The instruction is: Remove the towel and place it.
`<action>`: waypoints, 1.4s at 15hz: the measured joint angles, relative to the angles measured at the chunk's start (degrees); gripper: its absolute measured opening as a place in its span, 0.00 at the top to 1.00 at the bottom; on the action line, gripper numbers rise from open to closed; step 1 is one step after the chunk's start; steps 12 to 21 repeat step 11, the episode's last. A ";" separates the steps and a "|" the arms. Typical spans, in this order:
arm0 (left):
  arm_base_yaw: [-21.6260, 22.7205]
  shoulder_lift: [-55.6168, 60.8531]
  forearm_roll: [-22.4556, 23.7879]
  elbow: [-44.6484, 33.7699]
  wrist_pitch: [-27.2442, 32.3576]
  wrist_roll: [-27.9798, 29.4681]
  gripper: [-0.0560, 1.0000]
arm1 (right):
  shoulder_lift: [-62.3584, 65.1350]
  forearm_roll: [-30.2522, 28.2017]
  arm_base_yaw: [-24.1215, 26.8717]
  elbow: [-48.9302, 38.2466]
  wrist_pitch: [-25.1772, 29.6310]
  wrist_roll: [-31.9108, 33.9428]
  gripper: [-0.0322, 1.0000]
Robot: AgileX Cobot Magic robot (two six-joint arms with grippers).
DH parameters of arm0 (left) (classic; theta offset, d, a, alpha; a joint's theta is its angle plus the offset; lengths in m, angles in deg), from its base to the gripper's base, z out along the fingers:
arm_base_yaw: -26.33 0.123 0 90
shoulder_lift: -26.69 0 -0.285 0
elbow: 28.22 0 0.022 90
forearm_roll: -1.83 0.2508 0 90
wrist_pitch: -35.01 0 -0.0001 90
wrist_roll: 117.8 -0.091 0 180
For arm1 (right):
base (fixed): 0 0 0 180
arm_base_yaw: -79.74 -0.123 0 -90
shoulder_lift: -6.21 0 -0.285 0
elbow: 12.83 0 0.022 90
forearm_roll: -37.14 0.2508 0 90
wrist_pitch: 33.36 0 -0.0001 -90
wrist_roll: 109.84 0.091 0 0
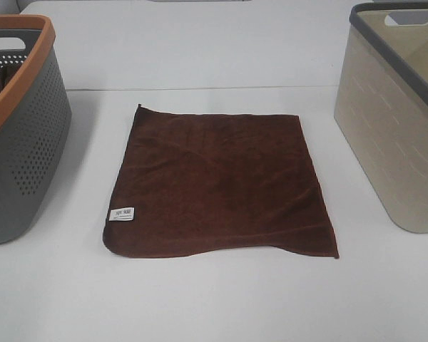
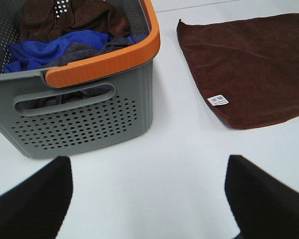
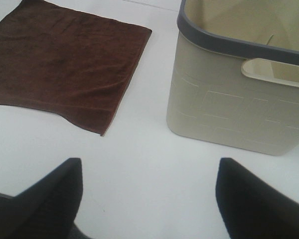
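With both the left end effector and the right end effector spread wide and empty, the flat towel risks a pinch that skids off the table without gathering cloth.

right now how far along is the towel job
Done: the dark brown square cloth towel lies spread flat on the white table, outside the grey perforated basket with an orange rim. In hand: nothing; the left gripper and right gripper are both open and empty. Left: possibly moving it into the beige basket, whose visible interior looks bare.
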 joint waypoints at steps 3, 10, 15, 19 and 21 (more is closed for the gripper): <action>0.00 0.00 0.00 0.00 0.00 0.00 0.20 | 0.00 0.00 0.00 0.00 0.00 0.00 0.28; 0.00 0.00 0.00 0.00 0.00 0.00 0.20 | 0.00 0.00 0.00 0.00 0.00 0.00 0.28; 0.00 0.00 0.00 0.00 0.00 0.00 0.20 | 0.00 0.00 0.00 0.00 0.00 0.00 0.28; 0.00 0.00 0.00 0.00 0.00 0.00 0.20 | 0.00 0.00 0.00 0.00 0.00 0.00 0.28; 0.00 0.00 0.00 0.00 0.00 0.00 0.20 | 0.00 0.00 0.00 0.00 0.00 0.00 0.28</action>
